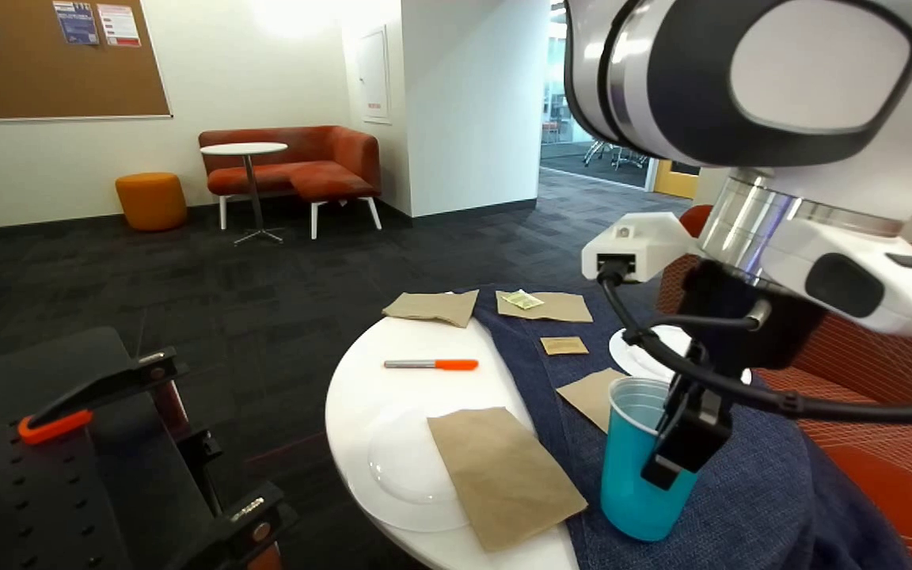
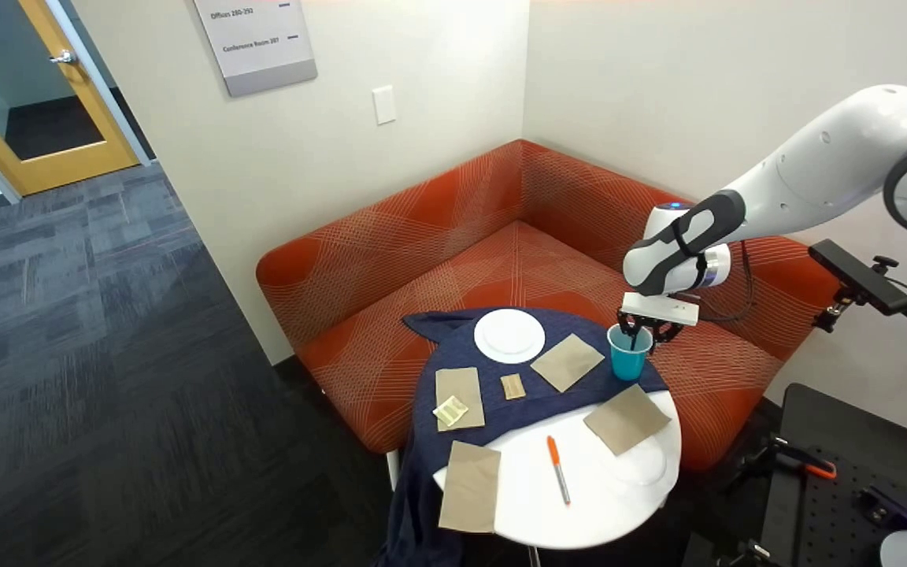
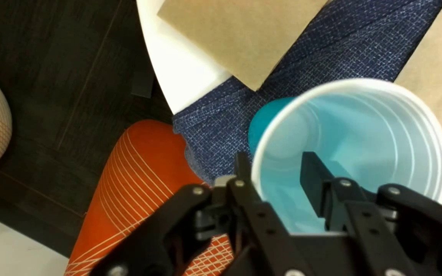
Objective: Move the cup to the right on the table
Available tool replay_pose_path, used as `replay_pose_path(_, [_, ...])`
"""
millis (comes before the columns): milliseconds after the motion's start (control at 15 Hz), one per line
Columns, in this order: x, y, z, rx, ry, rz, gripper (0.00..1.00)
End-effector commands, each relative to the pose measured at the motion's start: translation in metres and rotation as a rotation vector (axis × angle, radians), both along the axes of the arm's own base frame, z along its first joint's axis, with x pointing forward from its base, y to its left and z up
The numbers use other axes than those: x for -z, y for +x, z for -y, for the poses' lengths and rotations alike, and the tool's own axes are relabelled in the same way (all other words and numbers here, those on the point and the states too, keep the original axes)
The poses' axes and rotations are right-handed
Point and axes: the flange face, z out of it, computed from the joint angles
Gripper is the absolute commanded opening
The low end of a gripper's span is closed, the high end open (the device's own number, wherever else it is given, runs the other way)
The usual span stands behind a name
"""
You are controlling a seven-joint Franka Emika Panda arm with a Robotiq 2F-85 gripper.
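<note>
The teal cup (image 1: pixel 636 495) stands upright on the dark blue cloth on the round table (image 1: pixel 357 380). In an exterior view it (image 2: pixel 627 365) is near the table's edge by the orange bench, beside brown napkins. My gripper (image 1: pixel 676 443) points down at the cup's rim. In the wrist view the gripper (image 3: pixel 274 158) is open, with one finger inside the cup (image 3: pixel 363 130) and one finger outside its wall. The rim passes between the fingers, close to the outer one, and a gap shows to the inner one. Whether the outer finger touches the wall is unclear.
Brown napkins (image 1: pixel 507 479) lie near the cup, one partly over a clear plate (image 1: pixel 404 467). A white plate (image 2: pixel 509 336), a small packet (image 2: pixel 512 386) and an orange-capped marker (image 2: pixel 558 471) lie on the table. The orange bench (image 2: pixel 453 268) stands right behind the table.
</note>
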Motion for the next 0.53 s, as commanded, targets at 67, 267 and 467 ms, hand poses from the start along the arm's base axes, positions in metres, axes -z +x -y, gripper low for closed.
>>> replay_pose_path(67, [-0.008, -0.001, -0.004, -0.010, -0.018, 0.030, 0.81])
replay_pose_path(267, [-0.015, -0.003, -0.010, -0.025, -0.034, 0.042, 0.99])
replay_pose_path(467, [-0.026, -0.011, -0.018, -0.037, -0.045, 0.042, 1.00])
